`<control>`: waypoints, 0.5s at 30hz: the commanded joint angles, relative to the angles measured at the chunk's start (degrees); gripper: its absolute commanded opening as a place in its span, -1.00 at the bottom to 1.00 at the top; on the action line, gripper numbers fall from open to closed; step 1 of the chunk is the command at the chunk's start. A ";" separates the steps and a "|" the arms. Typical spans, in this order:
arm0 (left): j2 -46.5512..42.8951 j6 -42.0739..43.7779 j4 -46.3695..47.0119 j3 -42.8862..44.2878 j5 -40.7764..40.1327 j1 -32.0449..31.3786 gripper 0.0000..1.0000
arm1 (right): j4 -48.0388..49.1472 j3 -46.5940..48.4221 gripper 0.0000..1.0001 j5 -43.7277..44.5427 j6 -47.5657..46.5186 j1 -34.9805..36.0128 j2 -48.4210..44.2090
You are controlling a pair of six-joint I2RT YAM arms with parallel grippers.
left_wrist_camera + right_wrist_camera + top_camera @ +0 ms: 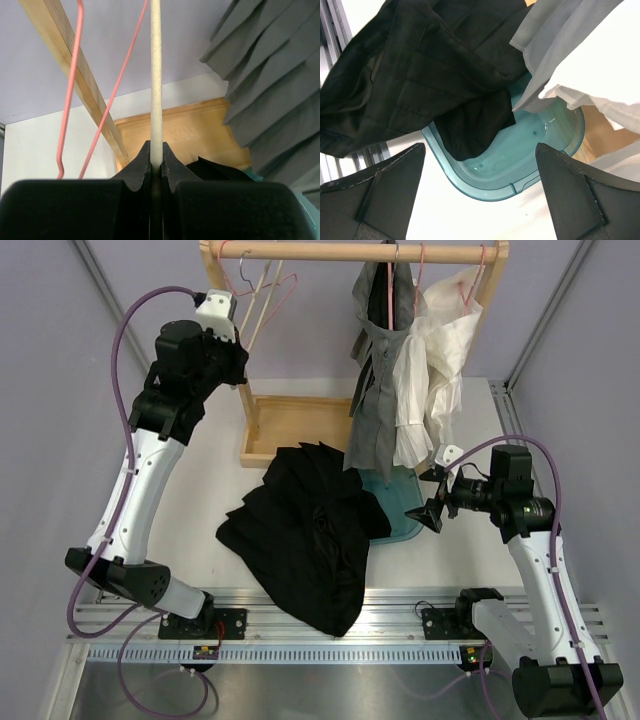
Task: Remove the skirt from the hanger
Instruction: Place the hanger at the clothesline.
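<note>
Grey pleated skirt [372, 425] hangs from wooden rail [330, 252] at 1 o'clock: soft, light, limp; likely best pinched at the waist edge. Left pincer [156, 155] clamps pale hanger rod [155, 75]; right pincer [480, 152] gapes empty.

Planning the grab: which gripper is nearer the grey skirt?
Right. The right gripper hangs open beside the skirt, near its hem; the left gripper is across the rack, shut on a cream hanger.
</note>
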 commanded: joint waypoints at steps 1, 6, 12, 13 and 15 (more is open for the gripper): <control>2.22 -0.21 7.47 4.39 4.09 2.59 -1.00 | -0.11 -0.54 0.99 0.93 -3.06 -0.18 -0.14; 4.95 -1.27 11.78 4.48 5.24 3.56 -1.00 | -0.19 -1.33 0.99 0.84 -4.20 -0.18 -0.32; 8.20 -2.50 12.66 6.94 5.76 5.40 -1.00 | -0.46 -1.42 0.99 0.84 -4.55 -0.26 0.12; 8.64 -2.76 13.10 6.94 6.11 6.10 -1.00 | -0.46 -1.42 0.99 0.84 -4.55 -0.18 0.21; 9.78 -3.03 13.19 6.94 6.99 6.54 -1.00 | -0.55 -1.42 0.99 1.02 -4.64 -0.18 0.30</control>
